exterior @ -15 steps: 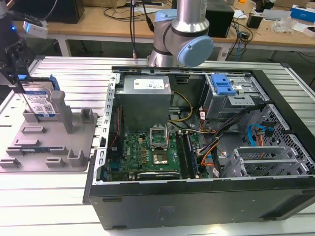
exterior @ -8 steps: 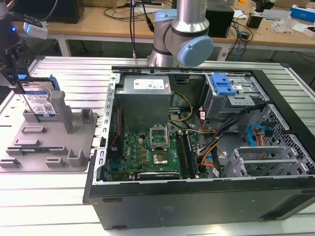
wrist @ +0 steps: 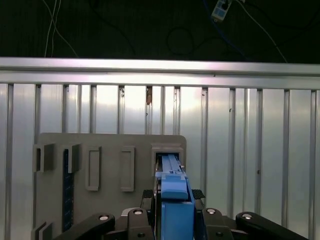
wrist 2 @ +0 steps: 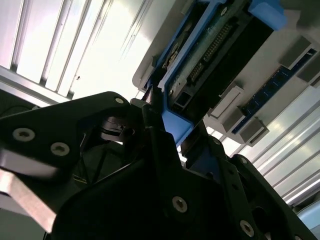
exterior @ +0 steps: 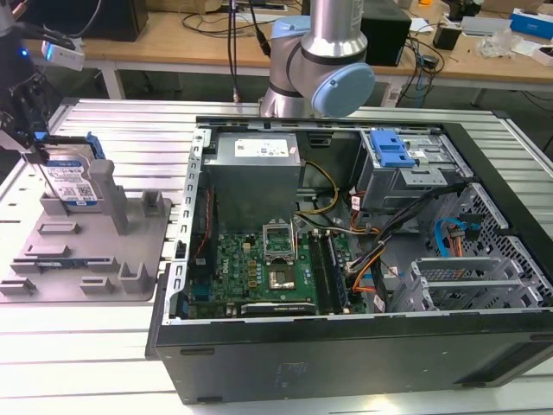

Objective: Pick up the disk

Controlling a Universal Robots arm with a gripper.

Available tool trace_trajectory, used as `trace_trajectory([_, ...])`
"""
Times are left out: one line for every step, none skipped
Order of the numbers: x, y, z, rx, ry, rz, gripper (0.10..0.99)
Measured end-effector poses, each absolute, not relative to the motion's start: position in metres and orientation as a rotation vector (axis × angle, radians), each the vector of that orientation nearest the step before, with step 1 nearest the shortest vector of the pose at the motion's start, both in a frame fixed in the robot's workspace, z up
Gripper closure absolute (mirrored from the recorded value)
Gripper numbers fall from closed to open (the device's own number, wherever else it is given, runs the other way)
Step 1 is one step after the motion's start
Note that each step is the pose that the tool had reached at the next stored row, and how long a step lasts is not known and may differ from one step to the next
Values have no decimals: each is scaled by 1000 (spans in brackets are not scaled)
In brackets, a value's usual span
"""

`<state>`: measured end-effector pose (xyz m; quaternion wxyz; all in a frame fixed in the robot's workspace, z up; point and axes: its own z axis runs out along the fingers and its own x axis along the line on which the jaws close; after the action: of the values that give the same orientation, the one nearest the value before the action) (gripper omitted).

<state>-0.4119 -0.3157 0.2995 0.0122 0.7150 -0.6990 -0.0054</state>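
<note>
Right, your gripper (wrist: pixel 174 220) is clamped on the disk (exterior: pixel 71 180), fingers (wrist 2: pixel 165 150) pinching its blue rail. The disk stands upright in the grey fixture plate (exterior: pixel 130 251), at about 9 o'clock in the exterior view. Keep the squeeze centred and the pull straight along the slot so the posts don't snag.

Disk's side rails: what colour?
Blue, on the disk; clearest in the first wrist view.
</note>
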Motion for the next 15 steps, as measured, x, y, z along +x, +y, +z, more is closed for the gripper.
trace_trajectory([-412, -316, 299, 2229, -2179, -17, 678])
trace_trajectory([-412, -316, 299, 2229, -2179, -17, 678])
trace_trajectory([-412, -316, 299, 2229, -2179, -17, 678])
trace_trajectory([-412, -316, 299, 2229, -2179, -17, 678])
trace_trajectory([-412, -316, 299, 2229, -2179, -17, 694])
trace_trajectory([-412, -316, 299, 2229, -2179, -17, 694])
trace_trajectory([-412, -316, 299, 2229, -2179, -17, 722])
trace_trajectory([-412, -316, 298, 2229, -2179, -17, 722])
trace_trajectory([-412, -316, 298, 2229, -2179, -17, 722])
trace_trajectory([-412, -316, 298, 2229, -2179, -17, 722])
trace_trajectory([-412, -316, 298, 2229, -2179, -17, 722])
trace_trajectory([-412, -316, 298, 2229, -2179, -17, 722])
trace_trajectory([-412, -316, 298, 2229, -2179, -17, 722])
trace_trajectory([-412, -316, 298, 2229, -2179, -17, 722])
trace_trajectory([-412, -316, 298, 2229, -2179, -17, 722])
